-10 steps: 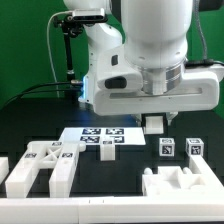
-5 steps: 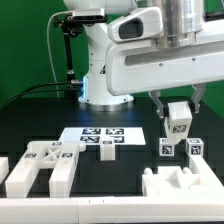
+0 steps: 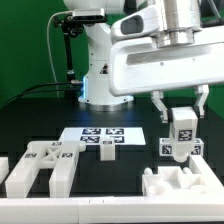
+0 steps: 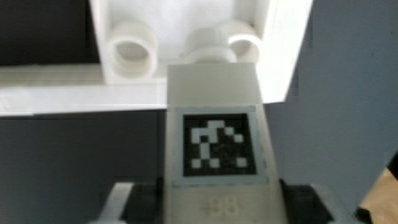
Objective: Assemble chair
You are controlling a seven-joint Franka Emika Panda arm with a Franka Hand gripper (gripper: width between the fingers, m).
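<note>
One tagged white block (image 3: 182, 132) clamped between the fingers of the pincer (image 3: 181, 116), jaws partway closed against its two sides, tag facing the exterior camera. Held upright and clear of the bench (image 3: 30, 118), toward the near right corner in the exterior view. Just behind it, on the exterior view's left, a small tagged piece (image 3: 167, 149). Below, at that corner, a notched white part (image 3: 185, 186). At the near left corner, a slotted white part (image 3: 38, 165). Mid-bench, lying flat, the marker board (image 3: 100, 138). From the wrist, beyond the block, a pale part (image 4: 178, 50) with two rounded bumps.
</note>
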